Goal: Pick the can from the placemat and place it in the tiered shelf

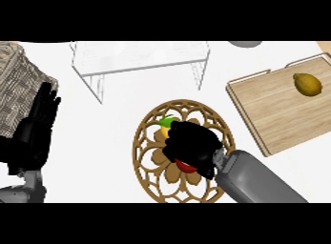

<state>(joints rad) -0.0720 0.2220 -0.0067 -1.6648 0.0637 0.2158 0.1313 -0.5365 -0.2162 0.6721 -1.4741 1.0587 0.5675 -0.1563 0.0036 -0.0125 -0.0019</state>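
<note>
Your right hand (191, 145) curls clamped around the can (169, 125) above the placemat (148, 157); left hand (36, 128) rests open, fingers straight, well left of it.

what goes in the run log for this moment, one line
right hand: shut on can over placemat | left hand: open, resting at left | tiered shelf: no can yet
</note>
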